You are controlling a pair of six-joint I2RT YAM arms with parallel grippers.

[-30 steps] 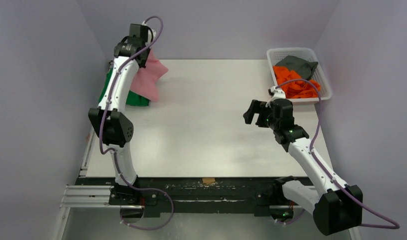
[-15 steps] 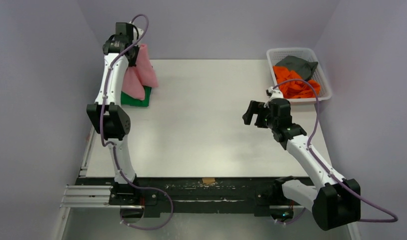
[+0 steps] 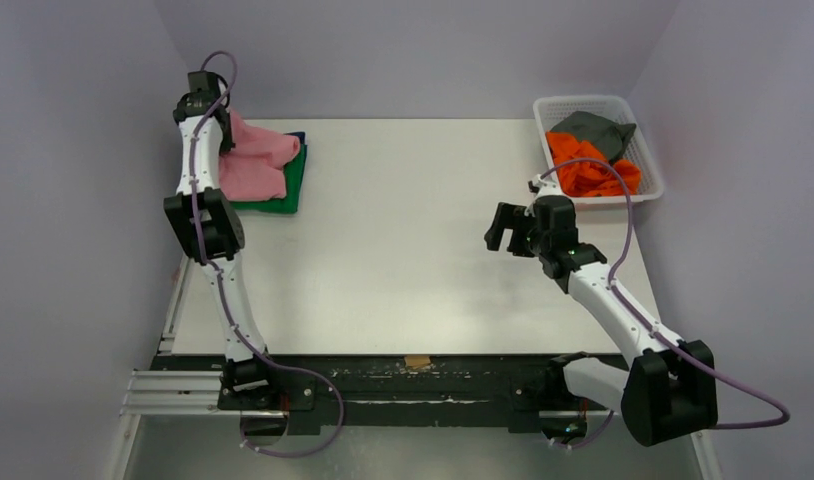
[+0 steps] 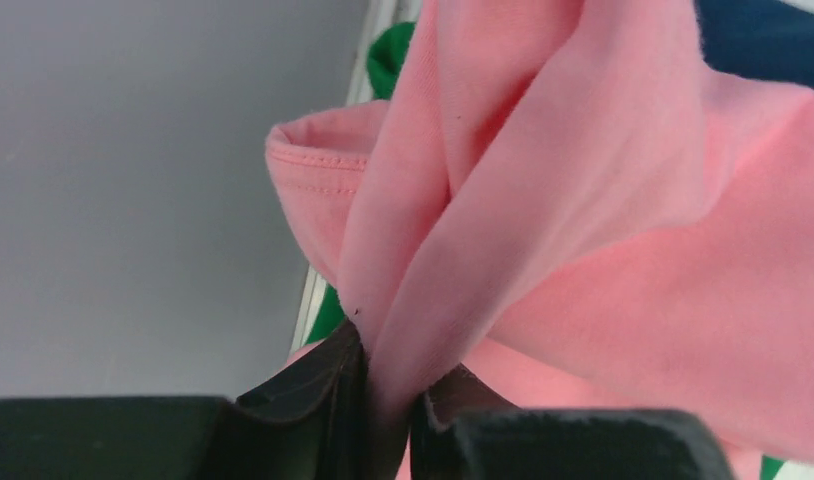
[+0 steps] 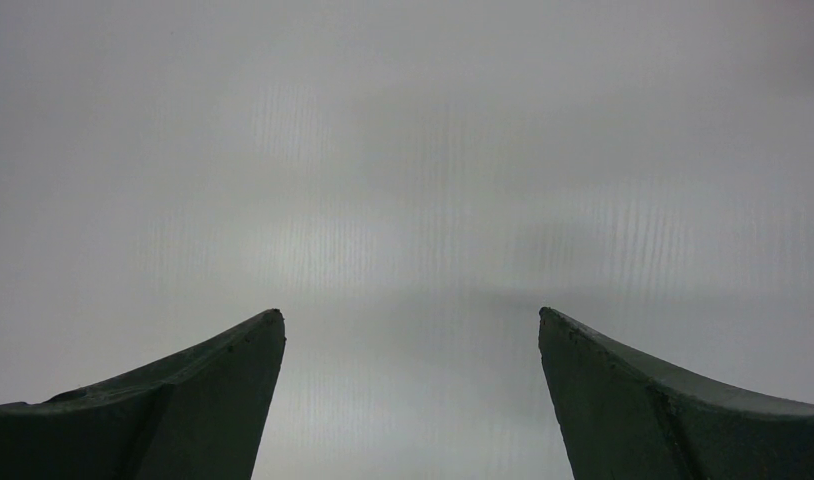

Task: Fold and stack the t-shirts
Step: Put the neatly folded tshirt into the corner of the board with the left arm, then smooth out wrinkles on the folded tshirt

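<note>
- At the far-left corner of the table [image 3: 413, 250], the pink shirt [image 3: 253, 160] is draped, bunched, over the green shirt [image 3: 288, 190]. A sliver of blue shirt [image 3: 300, 137] shows at the pile's far edge.
- Wrist view: the left gripper [image 4: 388, 370] is clenched on a fold of the pink shirt, with cloth fanning out from between the jaws.
- Right of centre, the right gripper [image 3: 503, 225] hovers over bare table, jaws spread wide, holding nothing.
- Far-right corner: the basket [image 3: 583, 101] holds the orange shirt [image 3: 588, 175], with the grey shirt [image 3: 593, 128] at its far end.
</note>
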